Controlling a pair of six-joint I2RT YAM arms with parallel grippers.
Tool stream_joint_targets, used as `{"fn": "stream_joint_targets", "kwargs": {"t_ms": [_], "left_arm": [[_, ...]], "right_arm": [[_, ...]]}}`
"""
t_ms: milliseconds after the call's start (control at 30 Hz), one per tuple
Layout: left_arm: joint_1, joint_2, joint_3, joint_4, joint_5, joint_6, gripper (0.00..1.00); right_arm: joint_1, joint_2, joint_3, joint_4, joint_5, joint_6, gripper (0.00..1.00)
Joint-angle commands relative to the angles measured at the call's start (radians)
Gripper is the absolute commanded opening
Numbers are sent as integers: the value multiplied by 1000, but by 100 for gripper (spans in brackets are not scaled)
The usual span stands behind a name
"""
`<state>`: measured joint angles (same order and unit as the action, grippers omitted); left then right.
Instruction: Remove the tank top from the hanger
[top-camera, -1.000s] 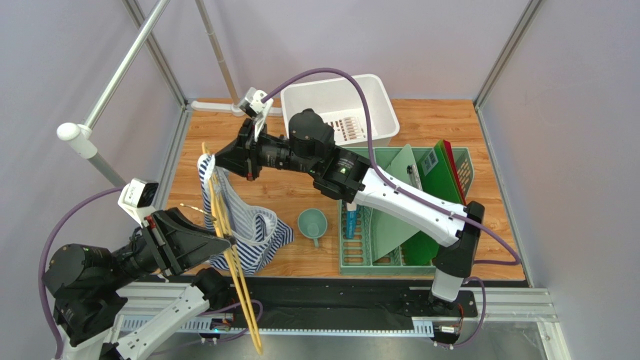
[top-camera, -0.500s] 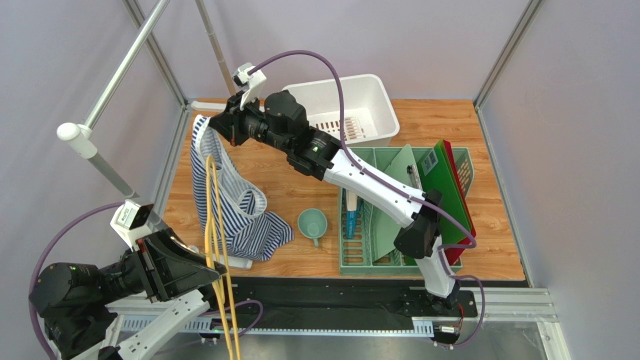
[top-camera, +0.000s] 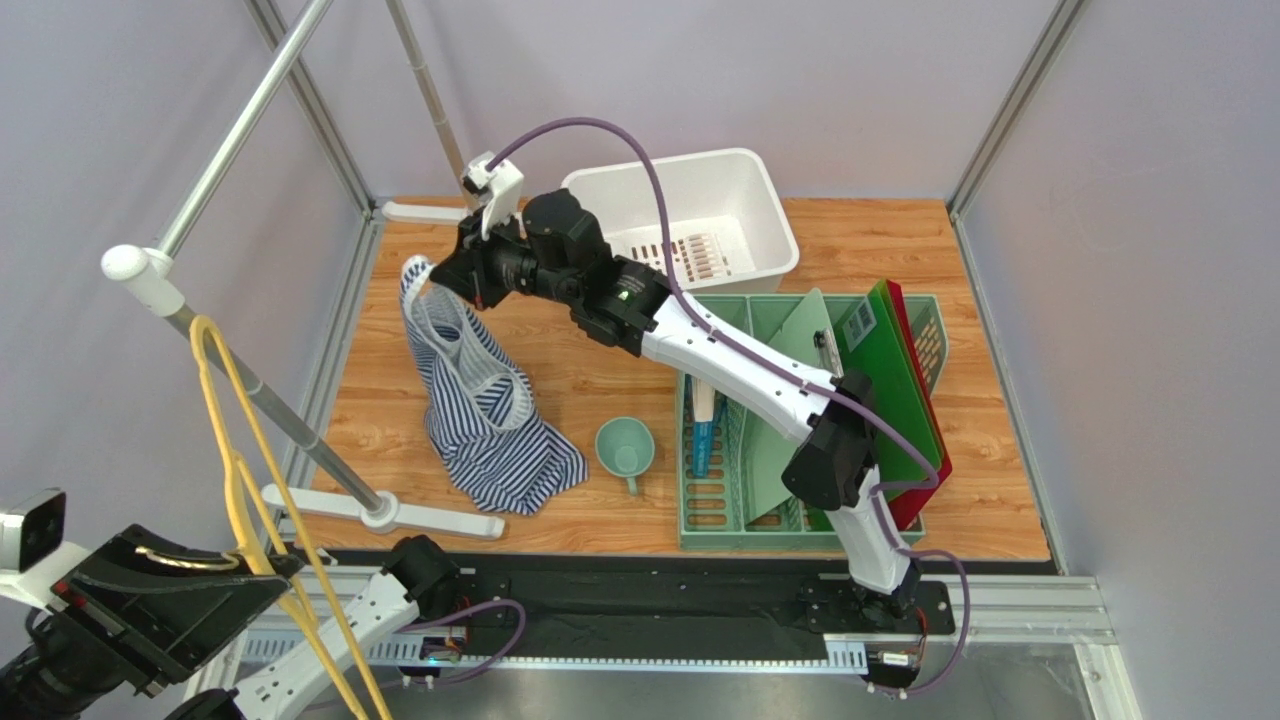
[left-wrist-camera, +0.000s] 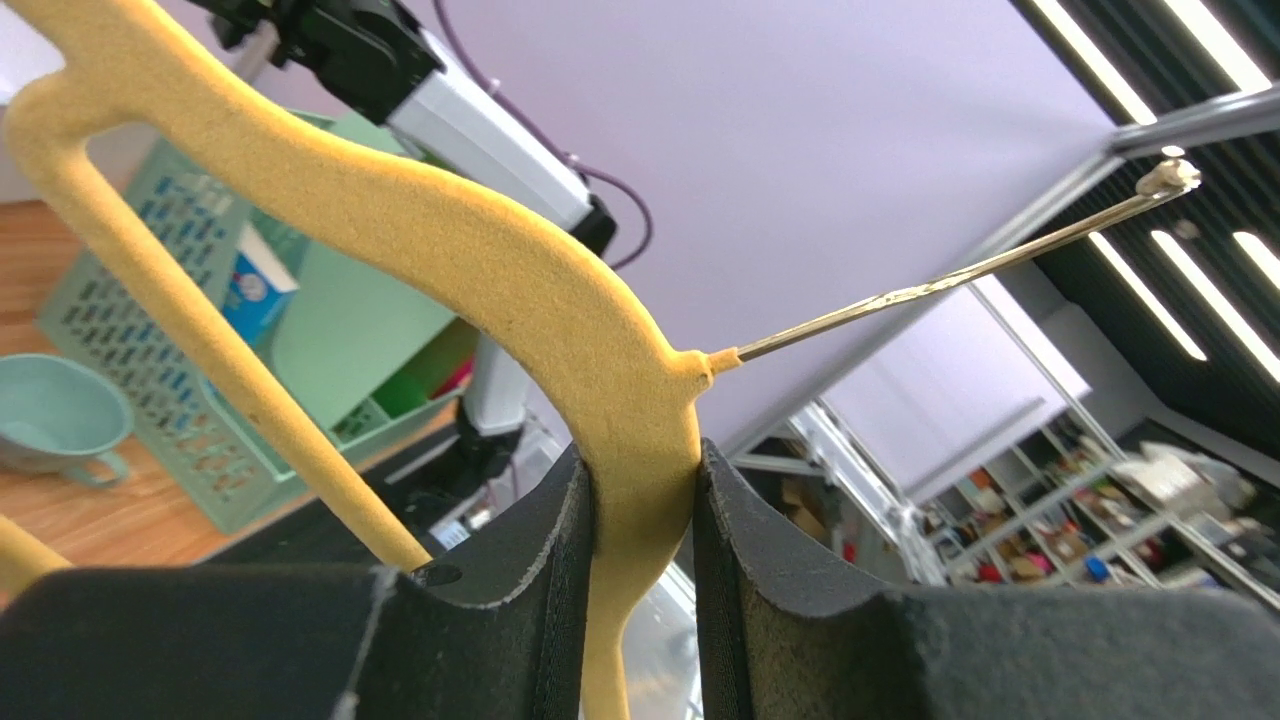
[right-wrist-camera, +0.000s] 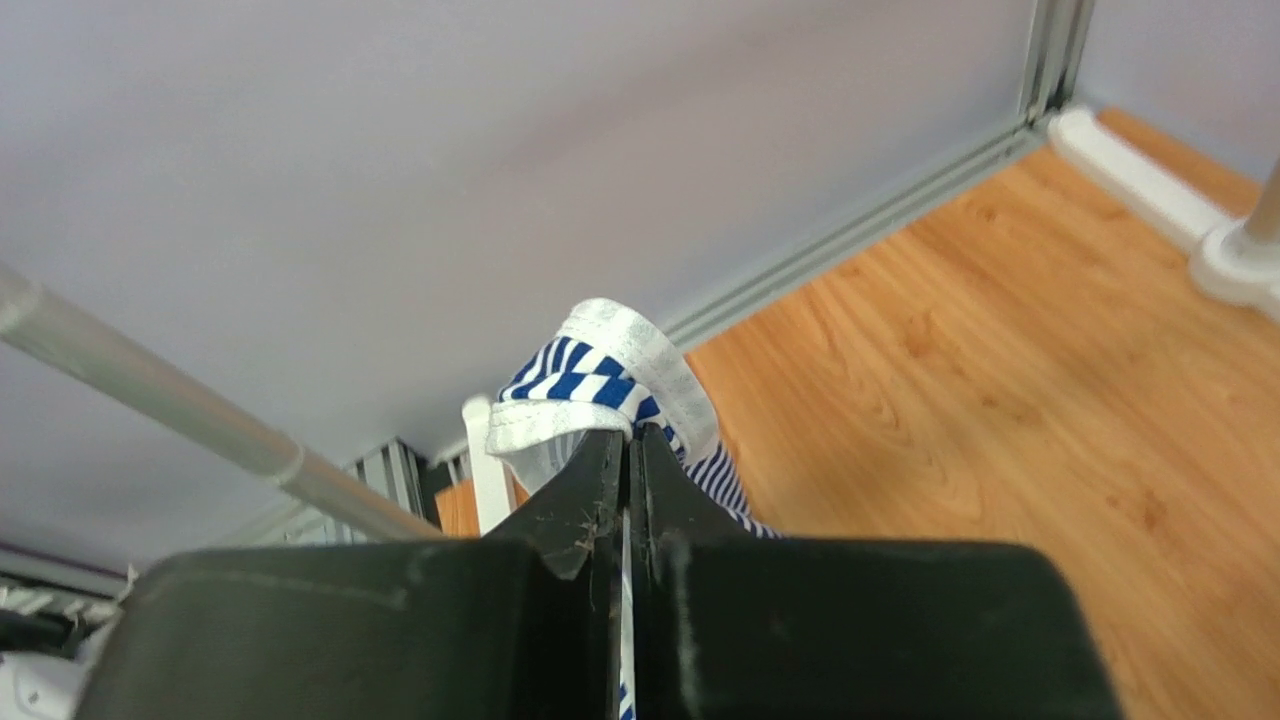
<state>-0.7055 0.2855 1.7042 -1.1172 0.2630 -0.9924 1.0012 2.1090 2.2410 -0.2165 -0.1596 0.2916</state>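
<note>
Left gripper (left-wrist-camera: 643, 488) clamps the hanger (left-wrist-camera: 451, 240) by its neck, well apart from the tank top (top-camera: 489, 420). Right gripper (right-wrist-camera: 631, 447) pinches a strap (right-wrist-camera: 601, 338), cloth trailing onto the table (top-camera: 902, 240).

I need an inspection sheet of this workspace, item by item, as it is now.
Surface: wooden table, no spills seen.
Job's things: tank top hangs from one strap, hem on the table; yellow hanger free of it.
Clutter: white bin, teal cup, green rack holding boards.
Grippers: left gripper, jaws clamped on the hanger; right gripper, jaws shut on a tank top strap.
Cables: purple cable arcs above the right arm.
Surroundings: grey rail stand at left; plain walls.
</note>
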Motion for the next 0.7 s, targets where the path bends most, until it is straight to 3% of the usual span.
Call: {"fn": "stream_joint_targets", "kwargs": {"t_ms": [0, 167, 367, 533, 633, 667], "left_arm": [[0, 43, 34, -135, -154, 90, 0], [0, 50, 8, -110, -131, 89, 0], [0, 35, -75, -27, -116, 69, 0], [0, 35, -113, 16, -96, 51, 0], [0, 34, -149, 48, -90, 44, 0], [0, 34, -169, 63, -91, 41, 0]], "right_arm": [[16, -27, -76, -104, -63, -69, 0], [48, 11, -152, -237, 52, -94, 0], [82, 71, -176, -340, 135, -112, 8], [88, 129, -161, -376, 131, -120, 33], [88, 158, -159, -388, 118, -134, 55], [88, 163, -159, -388, 115, -137, 66]]}}
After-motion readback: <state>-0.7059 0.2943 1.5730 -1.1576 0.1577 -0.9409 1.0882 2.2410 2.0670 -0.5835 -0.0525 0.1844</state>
